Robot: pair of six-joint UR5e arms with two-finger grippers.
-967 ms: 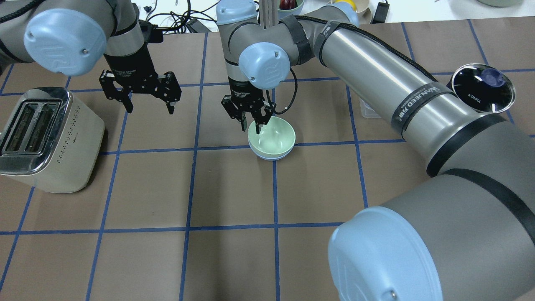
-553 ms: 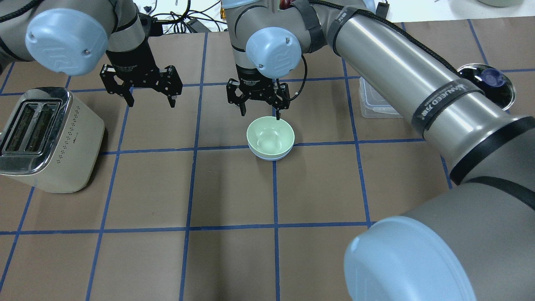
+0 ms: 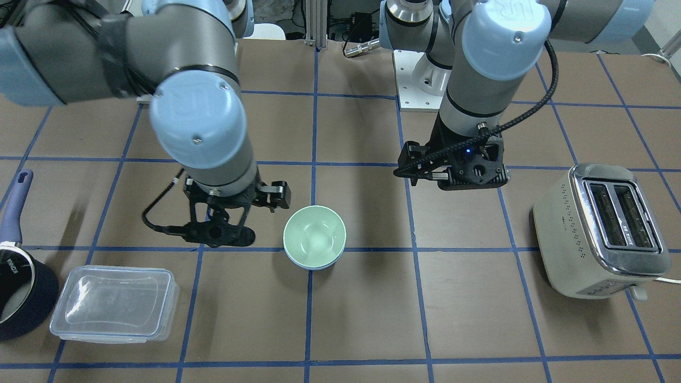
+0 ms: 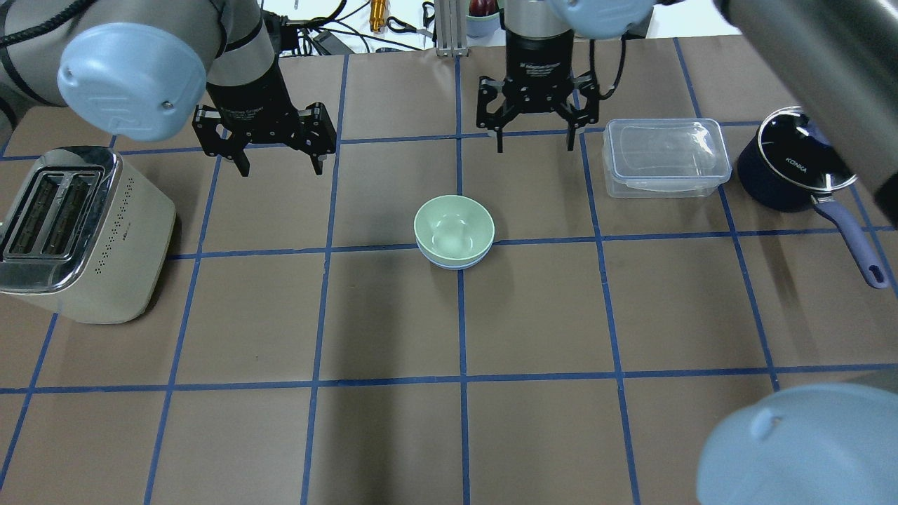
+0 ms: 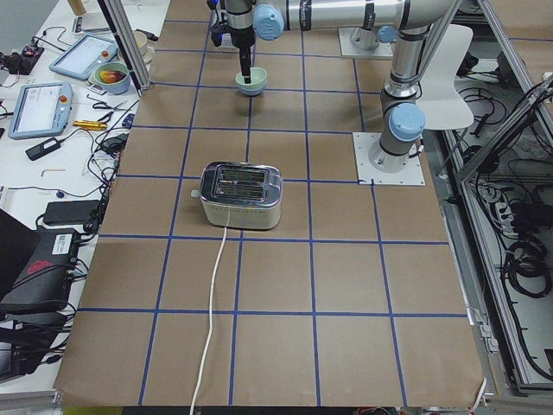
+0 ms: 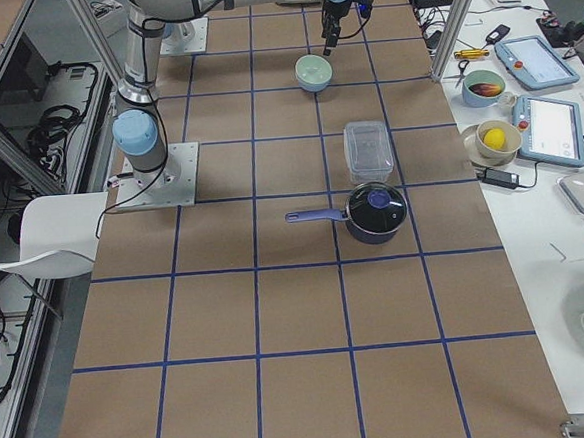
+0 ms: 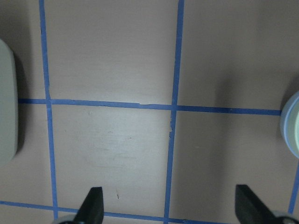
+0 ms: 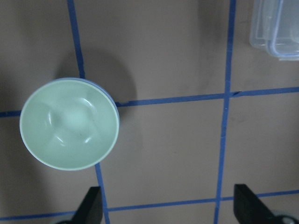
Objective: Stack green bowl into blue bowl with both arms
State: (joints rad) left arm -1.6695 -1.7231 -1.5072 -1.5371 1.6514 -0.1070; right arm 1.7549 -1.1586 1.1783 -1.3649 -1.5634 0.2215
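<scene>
The green bowl (image 4: 454, 228) sits nested inside the blue bowl (image 4: 453, 266) at the table's middle. Only a thin blue rim shows under it. The stack also shows in the front view (image 3: 314, 235) and in the right wrist view (image 8: 69, 123). My right gripper (image 4: 534, 146) is open and empty, raised behind and to the right of the bowls. Its fingertips (image 8: 91, 205) frame bare table. My left gripper (image 4: 280, 167) is open and empty, raised well to the left of the bowls. The left wrist view shows the bowls' edge (image 7: 292, 125) at its right.
A cream toaster (image 4: 77, 231) stands at the left edge. A clear lidded container (image 4: 663, 158) and a dark navy saucepan (image 4: 789, 168) with its handle pointing forward stand at the right. Blue tape lines grid the brown table.
My right gripper let go of the green bowl's rim, opened, rose and drew back to the right. The bowls stayed stacked. My left gripper shifted a little right and back.
</scene>
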